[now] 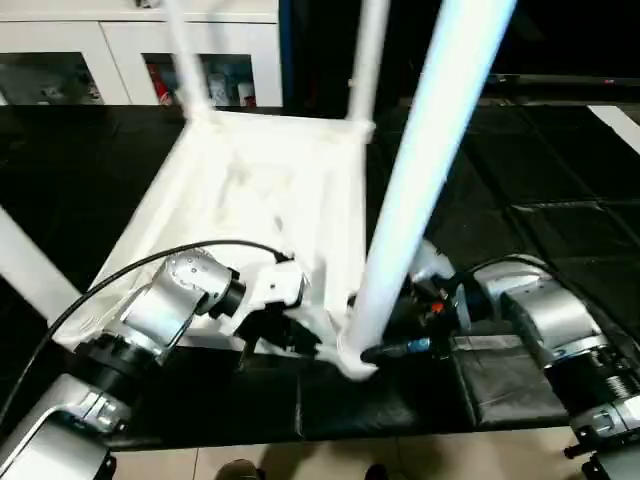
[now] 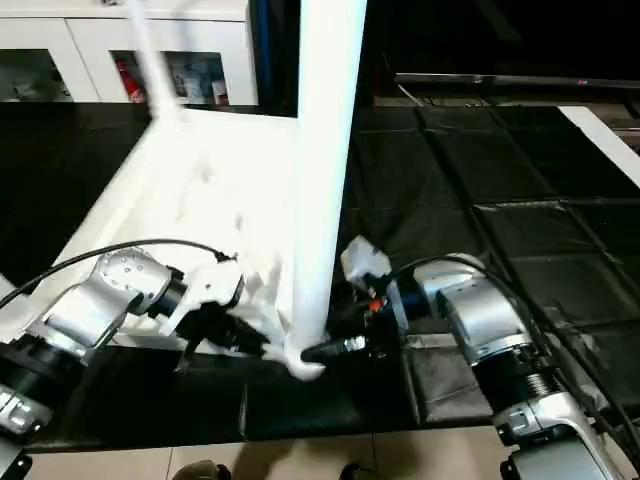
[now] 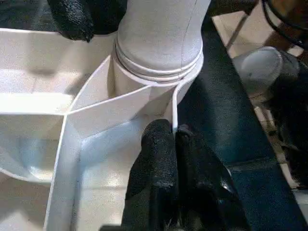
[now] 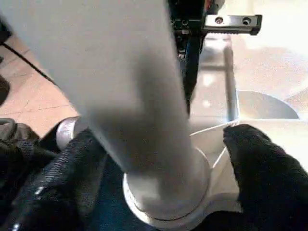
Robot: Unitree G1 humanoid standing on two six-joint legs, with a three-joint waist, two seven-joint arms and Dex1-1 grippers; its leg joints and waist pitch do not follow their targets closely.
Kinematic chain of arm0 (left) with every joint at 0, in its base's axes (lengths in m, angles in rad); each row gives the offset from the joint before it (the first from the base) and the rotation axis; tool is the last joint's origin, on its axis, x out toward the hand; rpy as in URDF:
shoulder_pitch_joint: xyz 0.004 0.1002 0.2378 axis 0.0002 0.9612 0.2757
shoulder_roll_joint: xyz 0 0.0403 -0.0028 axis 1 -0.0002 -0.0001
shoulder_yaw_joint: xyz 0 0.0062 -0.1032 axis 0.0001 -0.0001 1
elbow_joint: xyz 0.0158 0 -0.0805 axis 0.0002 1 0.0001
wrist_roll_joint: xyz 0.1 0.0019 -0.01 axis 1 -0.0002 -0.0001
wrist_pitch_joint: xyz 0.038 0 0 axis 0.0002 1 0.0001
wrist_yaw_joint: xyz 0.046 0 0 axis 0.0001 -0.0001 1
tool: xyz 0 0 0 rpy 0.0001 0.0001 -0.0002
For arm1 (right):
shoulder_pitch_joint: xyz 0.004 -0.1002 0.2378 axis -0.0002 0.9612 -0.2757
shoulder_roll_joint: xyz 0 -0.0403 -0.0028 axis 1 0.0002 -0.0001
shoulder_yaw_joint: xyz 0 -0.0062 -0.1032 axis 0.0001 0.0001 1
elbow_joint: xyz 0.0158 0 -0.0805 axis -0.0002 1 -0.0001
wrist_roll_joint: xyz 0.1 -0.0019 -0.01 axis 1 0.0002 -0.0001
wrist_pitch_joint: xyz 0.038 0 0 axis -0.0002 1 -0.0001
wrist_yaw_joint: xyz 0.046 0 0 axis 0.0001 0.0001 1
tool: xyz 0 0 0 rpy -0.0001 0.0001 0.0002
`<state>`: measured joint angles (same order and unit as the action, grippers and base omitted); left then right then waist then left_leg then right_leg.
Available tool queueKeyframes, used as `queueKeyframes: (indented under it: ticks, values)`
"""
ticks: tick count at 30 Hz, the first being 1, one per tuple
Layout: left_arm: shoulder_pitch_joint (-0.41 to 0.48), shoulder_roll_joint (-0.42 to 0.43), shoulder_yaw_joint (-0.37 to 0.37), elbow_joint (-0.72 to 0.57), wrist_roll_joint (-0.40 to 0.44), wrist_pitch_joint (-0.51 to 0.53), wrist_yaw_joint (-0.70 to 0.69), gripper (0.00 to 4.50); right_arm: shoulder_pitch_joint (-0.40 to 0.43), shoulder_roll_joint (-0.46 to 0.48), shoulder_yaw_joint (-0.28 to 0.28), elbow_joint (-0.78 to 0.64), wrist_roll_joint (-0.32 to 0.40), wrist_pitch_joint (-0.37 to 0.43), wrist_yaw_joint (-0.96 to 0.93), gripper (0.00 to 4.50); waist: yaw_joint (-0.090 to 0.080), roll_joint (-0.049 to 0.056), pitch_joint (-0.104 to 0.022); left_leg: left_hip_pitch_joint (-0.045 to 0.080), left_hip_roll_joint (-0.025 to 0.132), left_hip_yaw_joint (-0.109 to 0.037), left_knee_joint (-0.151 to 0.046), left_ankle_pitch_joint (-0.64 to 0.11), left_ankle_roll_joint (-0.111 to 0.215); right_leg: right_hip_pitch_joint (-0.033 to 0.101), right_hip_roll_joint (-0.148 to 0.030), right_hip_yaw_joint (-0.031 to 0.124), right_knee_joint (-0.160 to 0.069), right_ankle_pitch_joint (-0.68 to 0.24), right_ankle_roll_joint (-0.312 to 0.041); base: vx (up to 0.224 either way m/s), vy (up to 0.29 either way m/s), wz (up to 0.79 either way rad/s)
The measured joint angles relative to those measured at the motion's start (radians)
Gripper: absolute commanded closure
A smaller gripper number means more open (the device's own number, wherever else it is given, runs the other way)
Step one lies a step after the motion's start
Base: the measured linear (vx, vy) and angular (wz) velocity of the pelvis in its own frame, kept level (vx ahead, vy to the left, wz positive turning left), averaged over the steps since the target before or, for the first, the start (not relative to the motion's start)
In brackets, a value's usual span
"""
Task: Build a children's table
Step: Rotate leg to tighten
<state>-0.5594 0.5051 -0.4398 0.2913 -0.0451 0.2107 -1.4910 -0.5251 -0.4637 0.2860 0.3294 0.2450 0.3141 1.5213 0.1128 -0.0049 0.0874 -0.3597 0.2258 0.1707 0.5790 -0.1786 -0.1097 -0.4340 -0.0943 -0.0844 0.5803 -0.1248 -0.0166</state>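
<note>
Table top [image 1: 260,190] upside down on black bench [image 1: 560,230]; left claw [image 3: 174,144] pinching its rim; right claw [image 4: 159,163] open around leg [image 1: 420,180] in corner socket.

Upturned table top [image 1: 262,190] on the mat [image 1: 560,250], legs standing in its corner sockets.

The table top lies underside up across the left and middle of the mat, its near edge close to the mat's near edge. One leg [image 1: 425,170] stands in the near right corner socket [image 3: 159,72]; two more legs [image 1: 367,60] rise from the far corners, and a fourth [image 1: 30,270] slants off the left side. The left gripper [image 3: 174,144] sits just inside the near right corner, pinched on the rim beside the socket. The right gripper [image 4: 163,159] is at the mat's near edge, a finger on either side of the leg's base. A cabinet [image 1: 130,55] stands beyond the mat's far left corner.
</note>
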Motion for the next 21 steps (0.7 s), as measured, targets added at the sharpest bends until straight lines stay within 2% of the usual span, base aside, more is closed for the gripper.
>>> queueKeyframes:
  ticks: [3, 5, 9, 13, 21]
  values:
    - [0.0, 0.001, -0.005, -0.006, 0.0, -0.005, -0.009, 4.5, 0.0, -0.001, 0.011, 0.0, 0.003, 0.005, 0.029, 0.77, -0.001, 0.0, 0.0, 0.0, 0.0, 0.0, 0.001, 0.0, 0.0, 0.0, 0.0, 0.001, 0.0, 0.0, 0.0, 0.0, 0.0, 0.0]
    - [0.0, 0.004, -0.009, -0.008, 0.0, -0.013, -0.009, 4.5, 0.0, -0.002, 0.015, 0.0, 0.005, 0.007, 0.035, 1.07, -0.001, 0.0, 0.0, -0.001, 0.0, 0.0, 0.001, 0.0, 0.0, 0.0, 0.0, 0.001, 0.0, 0.0, 0.0, 0.0, 0.0, 0.0]
    - [0.0, 0.007, -0.01, -0.011, 0.0, -0.014, -0.009, 4.5, 0.0, -0.003, 0.019, 0.0, 0.021, 0.009, 0.05, 1.26, -0.002, 0.0, 0.0, -0.001, 0.0, 0.0, 0.001, 0.0, 0.0, 0.0, 0.0, 0.001, 0.0, 0.0, 0.0, 0.0, 0.0, 0.0]
    - [0.001, 0.009, -0.01, -0.011, -0.001, -0.015, -0.009, 4.5, 0.0, 0.001, 0.017, 0.0, 0.041, 0.032, 0.063, 1.74, -0.002, -0.001, 0.0, -0.001, 0.0, 0.0, 0.001, 0.0, 0.0, 0.0, 0.001, 0.001, 0.0, 0.0, 0.0, 0.0, 0.0, 0.0]
    - [0.003, 0.007, -0.006, -0.013, -0.007, 0.003, -0.008, 4.5, 0.008, -0.003, 0.011, -0.017, 0.058, 0.055, 0.063, 2.24, -0.002, -0.001, 0.0, -0.001, 0.0, 0.0, 0.001, 0.0, 0.0, 0.0, 0.001, 0.001, 0.001, 0.0, 0.0, 0.0, 0.0, 0.0]
